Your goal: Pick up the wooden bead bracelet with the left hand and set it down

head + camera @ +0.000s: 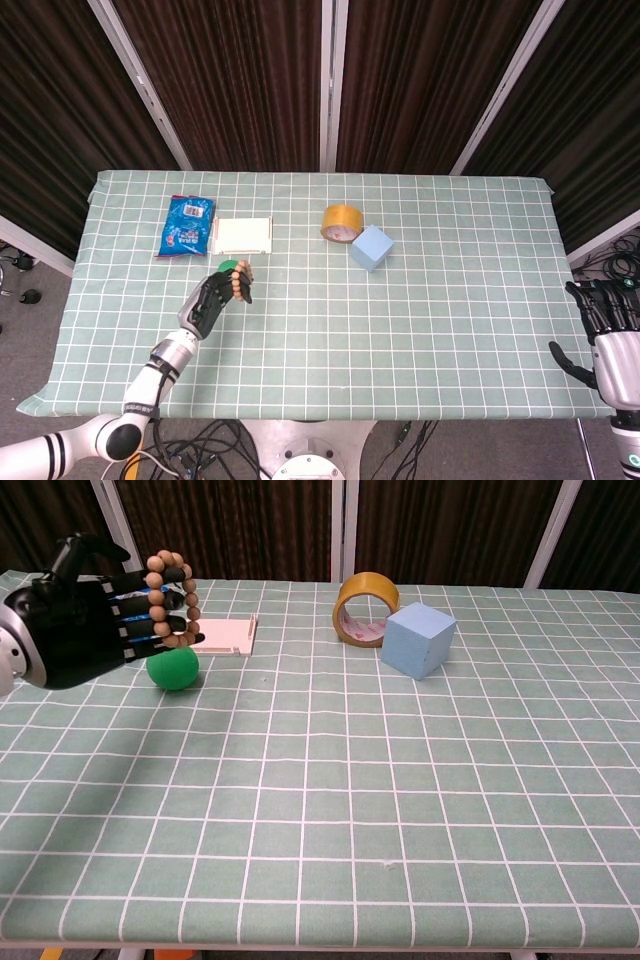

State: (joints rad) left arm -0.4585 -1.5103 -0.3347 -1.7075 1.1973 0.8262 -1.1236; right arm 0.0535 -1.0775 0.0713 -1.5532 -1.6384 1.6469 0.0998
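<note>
My left hand is raised over the table's front left part and holds the wooden bead bracelet. The loop of brown beads hangs around its fingers at the fingertip end, above the cloth. In the chest view the bracelet shows just above a green ball. My right hand hangs off the table's right edge with its fingers apart and nothing in it; only the head view shows it.
A green ball lies just past the left hand. Behind it are a white flat box and a blue snack bag. A tape roll and a light blue cube stand at centre back.
</note>
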